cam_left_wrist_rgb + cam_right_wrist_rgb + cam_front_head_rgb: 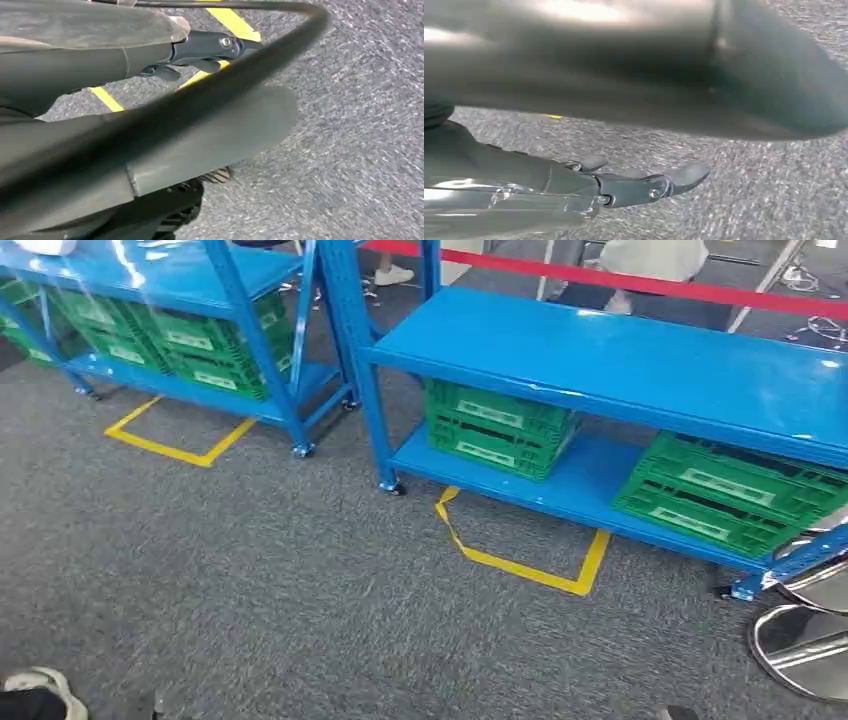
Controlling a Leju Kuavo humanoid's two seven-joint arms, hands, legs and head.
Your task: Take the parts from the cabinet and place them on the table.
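Floor: grey speckled carpet [250,590] runs under the whole head view, nearest the camera at 6 o'clock.
Shoe: a pale shoe [40,685] of a person stands at 7 o'clock on the carpet.
Chrome base: a shiny round metal base [805,640] sits at 4 o'clock, partly cut by the frame edge.
Tape marks: an angled outline of yellow floor tape [520,565] lies at 5 o'clock just in front of the near cabinet; a second yellow tape outline [170,445] lies at 10 o'clock by the far cabinet.
Near cabinet: a blue metal shelving cabinet on castors [620,360] fills 1 to 3 o'clock, its top shelf bare in the part shown.
Parts crates: a green slotted plastic crate [495,425] rests on its lower shelf near the middle of the frame; a second green crate [730,490] rests at 3 o'clock on the same shelf (contents cannot be told).
Far cabinet: a second blue shelving cabinet [200,270] stands at 11 o'clock, with more green crates [170,340] stacked on its lower shelf.
Barrier: a red strip [640,280] crosses at 1 o'clock behind the near cabinet, with a person's legs beyond it.
Left hand: left hand [210,50] hangs over the carpet, dark fingers stretched and holding nothing.
Right hand: right hand [644,185] hangs over the carpet, fingers extended and apart, holding nothing.
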